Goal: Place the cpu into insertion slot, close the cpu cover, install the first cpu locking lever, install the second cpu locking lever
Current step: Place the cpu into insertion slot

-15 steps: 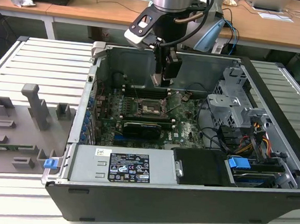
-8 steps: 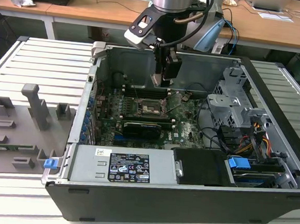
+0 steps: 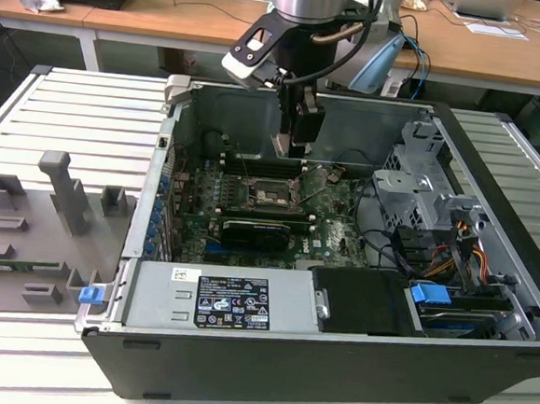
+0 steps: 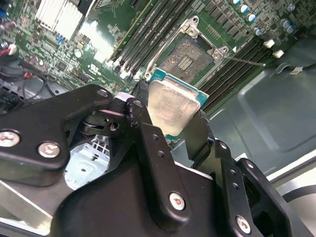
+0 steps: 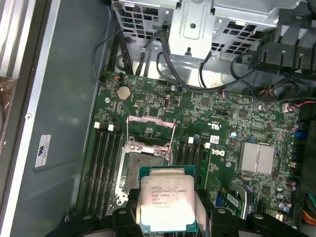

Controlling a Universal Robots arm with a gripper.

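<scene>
My gripper (image 4: 173, 112) is shut on the cpu (image 4: 174, 104), a flat square chip with a silver face and green edge, pinched between the two black fingers (image 4: 143, 106). In the first wrist view the cpu (image 5: 167, 201) hangs just beside the insertion slot (image 5: 141, 170), above the board and apart from it. The insertion slot (image 4: 189, 55) lies bare, its dark contact field showing. The cpu cover (image 5: 151, 129) stands flipped open at the slot's far side. A thin lever rod (image 4: 247, 61) sticks out from a corner of the slot. In the exterior view the gripper (image 3: 293, 148) hovers inside the open case above the slot (image 3: 275, 196).
Long black memory slots (image 5: 101, 168) flank the socket on both sides. A black card (image 3: 263, 231), a silver heat sink (image 5: 256, 158), a metal drive cage (image 3: 421, 190) with cables and the power supply (image 3: 211, 296) crowd the case. A grey fixture board (image 3: 34, 230) lies at the exterior view's left.
</scene>
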